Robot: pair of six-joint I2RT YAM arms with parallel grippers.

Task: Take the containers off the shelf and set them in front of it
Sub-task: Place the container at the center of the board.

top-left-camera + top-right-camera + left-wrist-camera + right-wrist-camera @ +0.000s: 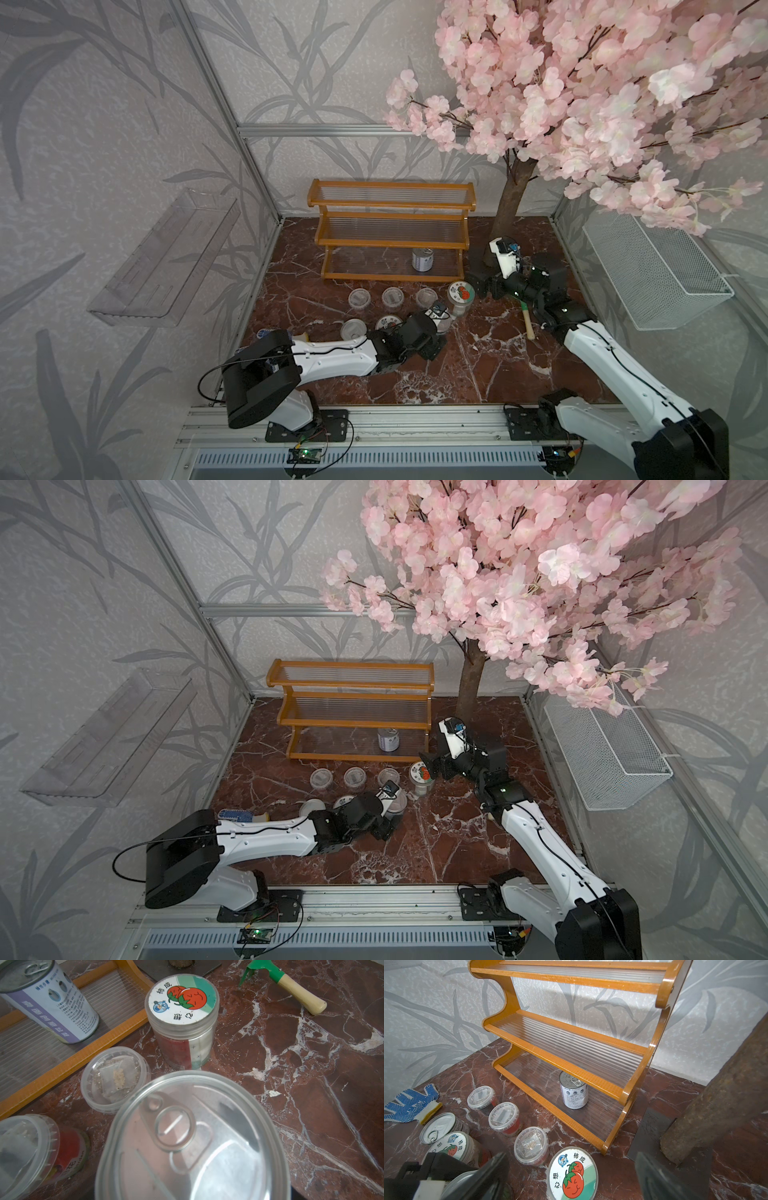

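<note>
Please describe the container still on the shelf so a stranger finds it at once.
Look at the orange-brown wooden three-tier shelf by the back wall. On its lowest clear ribbed tier stands a silver tin can with a white-and-purple label. The other containers all stand on the marble in front.

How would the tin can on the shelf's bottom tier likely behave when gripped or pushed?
The tin can looks rigid metal, so probably won't crush. Its smooth round wall may slip; tipped over, it would likely roll.
</note>
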